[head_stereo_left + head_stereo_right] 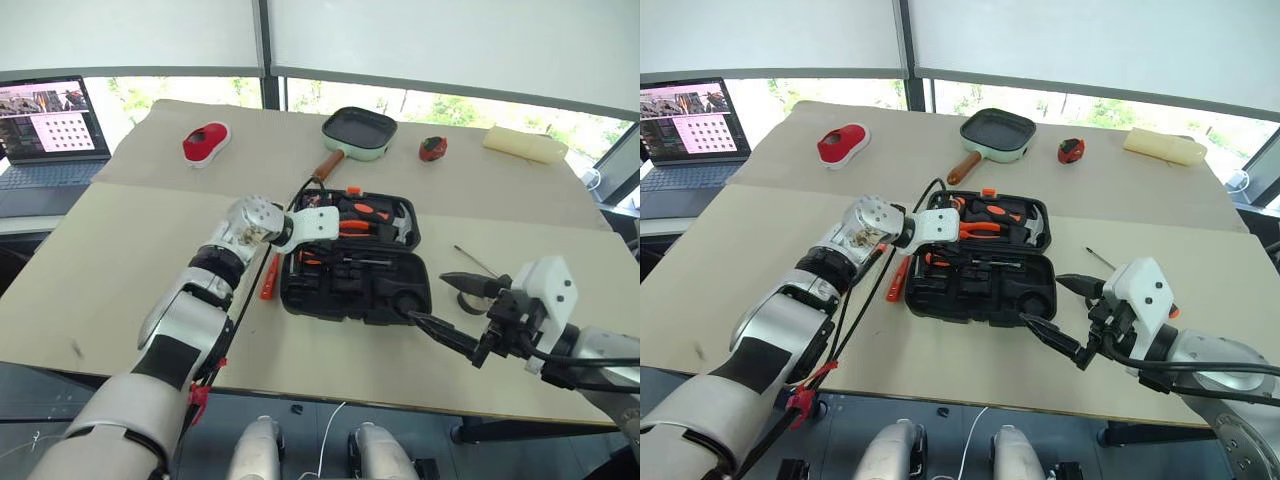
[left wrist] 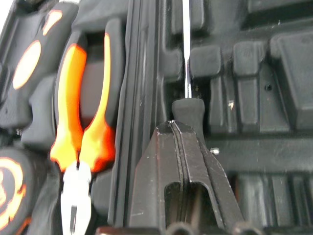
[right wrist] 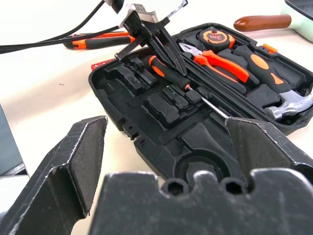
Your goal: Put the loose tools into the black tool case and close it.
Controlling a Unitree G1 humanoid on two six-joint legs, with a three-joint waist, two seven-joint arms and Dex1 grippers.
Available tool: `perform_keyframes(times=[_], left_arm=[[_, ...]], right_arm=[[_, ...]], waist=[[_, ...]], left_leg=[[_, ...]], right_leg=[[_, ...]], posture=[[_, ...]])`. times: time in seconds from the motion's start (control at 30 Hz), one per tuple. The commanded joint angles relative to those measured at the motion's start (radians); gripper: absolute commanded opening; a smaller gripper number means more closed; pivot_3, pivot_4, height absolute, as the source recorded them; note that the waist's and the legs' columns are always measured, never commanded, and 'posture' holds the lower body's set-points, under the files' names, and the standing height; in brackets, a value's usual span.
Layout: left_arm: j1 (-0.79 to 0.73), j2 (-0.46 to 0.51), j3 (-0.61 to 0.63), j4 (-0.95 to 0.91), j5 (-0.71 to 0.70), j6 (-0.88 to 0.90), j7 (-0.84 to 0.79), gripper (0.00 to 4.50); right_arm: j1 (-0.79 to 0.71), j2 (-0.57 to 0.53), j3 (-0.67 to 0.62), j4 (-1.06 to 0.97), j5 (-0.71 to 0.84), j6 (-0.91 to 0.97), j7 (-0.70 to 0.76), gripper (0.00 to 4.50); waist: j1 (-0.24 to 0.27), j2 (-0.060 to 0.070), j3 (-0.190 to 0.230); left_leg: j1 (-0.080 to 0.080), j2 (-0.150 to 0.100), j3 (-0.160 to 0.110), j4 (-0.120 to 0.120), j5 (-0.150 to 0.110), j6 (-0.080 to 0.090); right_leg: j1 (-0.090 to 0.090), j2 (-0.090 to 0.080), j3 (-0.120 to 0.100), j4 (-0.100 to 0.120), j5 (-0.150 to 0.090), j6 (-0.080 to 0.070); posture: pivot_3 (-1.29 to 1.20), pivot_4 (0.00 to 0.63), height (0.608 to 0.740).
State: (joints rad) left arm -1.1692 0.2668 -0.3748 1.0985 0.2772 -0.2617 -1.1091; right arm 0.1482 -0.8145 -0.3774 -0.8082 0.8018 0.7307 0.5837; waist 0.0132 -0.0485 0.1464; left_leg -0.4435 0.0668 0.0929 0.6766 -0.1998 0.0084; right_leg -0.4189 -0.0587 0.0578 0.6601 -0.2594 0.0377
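The black tool case is seen lying open near the middle of the surface, its far half holding orange-handled pliers, a hammer and a tape measure. The left gripper is lowered over the left part of the case's near half, and its fingers are pressed together with no gap between them. Their tips are seen touching the handle of a screwdriver, which lies in a moulded recess of the case with its shaft running towards the right; the handle is not clasped between them. An orange-black utility knife is left on the surface just beside the case's left edge. A second screwdriver lies on the surface to the right of the case, partly hidden behind the right arm. The right gripper is held above the surface at the near right of the case, its fingers spread wide with nothing between them. A green frying pan rests at the far side of the surface, beyond the case.
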Motion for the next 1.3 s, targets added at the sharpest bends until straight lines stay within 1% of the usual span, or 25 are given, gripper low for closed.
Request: perform_keyframes(times=[0.03,0.1,0.2,0.3,0.33,0.4,0.47,0.53,0.6,0.63,0.67,0.73,0.77,0.83,0.9,0.97,1.03,1.13,1.2,1.3], left_arm=[[0.019,-0.008,-0.008,0.015,0.008,0.01,-0.027,0.04],[0.014,0.002,0.008,0.007,-0.006,0.009,-0.033,0.04],[-0.003,0.02,0.063,-0.018,-0.062,0.046,-0.072,0.04],[-0.011,0.056,0.182,-0.133,-0.231,0.234,-0.234,0.76],[-0.006,0.066,0.201,-0.168,-0.262,0.277,-0.269,1.08],[0.056,0.134,0.254,-0.402,-0.412,0.515,-0.409,1.92],[0.135,0.203,0.279,-0.637,-0.526,0.697,-0.483,2.62],[0.224,0.28,0.275,-0.847,-0.61,0.828,-0.501,3.31],[0.301,0.343,0.275,-1.012,-0.677,0.931,-0.505,4.09],[0.333,0.367,0.275,-1.075,-0.702,0.965,-0.504,4.36],[0.368,0.391,0.274,-1.135,-0.722,0.987,-0.499,4.45],[0.414,0.422,0.268,-1.217,-0.747,1.016,-0.482,4.45],[0.436,0.434,0.264,-1.251,-0.755,1.021,-0.47,4.45],[0.475,0.453,0.258,-1.305,-0.768,1.03,-0.449,4.45],[0.511,0.476,0.256,-1.358,-0.781,1.028,-0.432,4.45],[0.527,0.489,0.256,-1.394,-0.794,1.031,-0.413,4.45],[0.539,0.498,0.257,-1.417,-0.807,1.031,-0.391,4.45],[0.555,0.507,0.259,-1.443,-0.82,1.025,-0.359,4.45],[0.564,0.509,0.255,-1.452,-0.817,1.013,-0.337,4.45],[0.571,0.51,0.254,-1.457,-0.815,1.003,-0.311,4.45]], right_arm=[[0.027,0.01,-0.045,0.0,-0.025,-0.021,-0.018,4.5],[0.051,0.014,-0.063,0.001,-0.038,-0.024,-0.024,4.5],[0.111,0.028,-0.129,0.012,-0.057,-0.024,-0.031,4.5],[0.235,0.069,-0.292,0.064,-0.079,-0.02,-0.022,4.5],[0.258,0.075,-0.323,0.071,-0.08,-0.02,-0.019,4.5],[0.356,0.1,-0.445,0.128,-0.102,-0.042,0.027,4.5],[0.43,0.11,-0.53,0.173,-0.123,-0.065,0.074,4.5],[0.471,0.103,-0.572,0.222,-0.143,-0.087,0.116,4.5],[0.484,0.081,-0.582,0.277,-0.168,-0.108,0.15,4.5],[0.478,0.064,-0.578,0.304,-0.177,-0.114,0.164,4.5],[0.459,0.04,-0.562,0.338,-0.191,-0.122,0.177,4.5],[0.408,-0.006,-0.52,0.403,-0.219,-0.136,0.191,4.5],[0.363,-0.036,-0.477,0.452,-0.24,-0.147,0.198,4.5],[0.252,-0.093,-0.368,0.567,-0.298,-0.189,0.208,4.5],[0.11,-0.145,-0.23,0.707,-0.373,-0.241,0.216,4.5],[-0.007,-0.174,-0.125,0.82,-0.429,-0.283,0.233,4.5],[-0.112,-0.183,-0.035,0.921,-0.479,-0.306,0.241,4.5],[-0.254,-0.176,0.083,1.06,-0.552,-0.314,0.228,4.5],[-0.344,-0.155,0.137,1.151,-0.584,-0.323,0.223,4.5],[-0.443,-0.119,0.182,1.244,-0.603,-0.321,0.221,4.5]], waist=[[0.0,0.0,0.0],[-0.001,0.0,0.0],[-0.001,0.0,0.0],[-0.002,0.0,0.0],[-0.002,0.0,0.0],[-0.004,0.001,0.001],[-0.011,0.006,0.0],[-0.021,0.008,-0.001],[-0.027,0.01,-0.002],[-0.03,0.011,-0.003],[-0.031,0.011,-0.003],[-0.032,0.011,-0.003],[-0.032,0.011,-0.003],[-0.033,0.011,-0.002],[-0.034,0.011,-0.002],[-0.033,0.013,-0.001],[-0.024,0.013,0.0],[-0.023,0.014,0.0],[-0.024,0.014,0.0],[-0.027,0.013,0.0]], left_leg=[[0.0,0.0,0.0,0.0,0.0,0.0],[0.0,0.0,0.0,0.0,0.0,0.0],[0.0,0.0,0.0,0.0,0.0,0.0],[-0.002,0.0,-0.001,0.0,0.0,0.0],[-0.003,0.0,-0.001,0.0,0.0,0.0],[-0.003,0.0,-0.001,0.0,0.0,0.0],[-0.002,0.0,-0.001,-0.001,0.0,0.0],[-0.001,0.001,-0.002,-0.002,0.0,0.0],[0.002,0.001,-0.002,-0.002,0.0,0.0],[0.003,0.001,-0.003,-0.002,0.0,0.0],[0.004,0.001,-0.002,-0.002,0.0,0.0],[0.005,0.001,-0.002,0.0,0.0,0.0],[0.006,0.0,-0.002,0.0,0.0,0.0],[0.011,0.0,-0.002,0.0,0.0,0.0],[0.018,0.0,-0.002,-0.001,0.0,0.0],[0.019,0.0,-0.001,-0.003,0.0,0.0],[0.018,-0.001,-0.001,-0.004,0.0,0.0],[0.018,-0.002,-0.001,-0.007,0.0,0.0],[0.018,-0.003,0.0,-0.007,0.0,0.0],[0.018,-0.003,0.0,-0.008,0.0,0.0]], right_leg=[[0.0,0.0,0.0,0.0,0.0,0.0],[0.0,0.0,0.0,0.0,0.0,0.0],[0.0,0.0,0.0,0.0,0.0,0.0],[-0.002,0.0,-0.001,0.001,0.0,0.0],[-0.002,0.0,-0.001,0.0,0.0,0.0],[-0.003,0.0,-0.001,0.0,0.0,0.0],[-0.002,0.0,-0.001,0.001,0.0,0.0],[-0.002,0.0,-0.001,0.001,-0.001,-0.001],[0.0,0.0,0.0,0.002,-0.002,-0.001],[0.001,0.0,0.0,0.002,-0.002,-0.001],[0.002,0.0,0.0,0.002,-0.002,-0.001],[0.002,0.0,0.0,0.002,-0.002,-0.001],[0.003,0.0,0.002,0.002,-0.002,-0.001],[0.008,0.001,0.002,0.001,-0.003,-0.001],[0.015,0.001,0.002,-0.002,-0.008,-0.002],[0.016,0.0,0.003,-0.003,-0.008,-0.003],[0.015,0.001,0.004,-0.003,-0.004,-0.003],[0.014,0.001,0.003,-0.004,-0.003,-0.001],[0.014,0.0,0.004,-0.004,-0.004,-0.001],[0.014,0.001,0.004,-0.005,-0.004,-0.001]], posture=[[0.0,0.15,0.74],[0.0,0.15,0.74],[0.0,0.15,0.74],[0.0,0.15,0.74],[0.0,0.15,0.74],[0.0,0.15,0.74],[0.0,0.15,0.74],[0.0,0.15,0.74],[0.0,0.15,0.74],[0.0,0.15,0.74],[0.0,0.15,0.74],[0.0,0.15,0.74],[0.0,0.15,0.74],[0.0,0.15,0.74],[0.0,0.15,0.74],[0.0,0.15,0.74],[0.0,0.15,0.74],[0.0,0.15,0.74],[0.0,0.15,0.74],[0.0,0.15,0.74]])
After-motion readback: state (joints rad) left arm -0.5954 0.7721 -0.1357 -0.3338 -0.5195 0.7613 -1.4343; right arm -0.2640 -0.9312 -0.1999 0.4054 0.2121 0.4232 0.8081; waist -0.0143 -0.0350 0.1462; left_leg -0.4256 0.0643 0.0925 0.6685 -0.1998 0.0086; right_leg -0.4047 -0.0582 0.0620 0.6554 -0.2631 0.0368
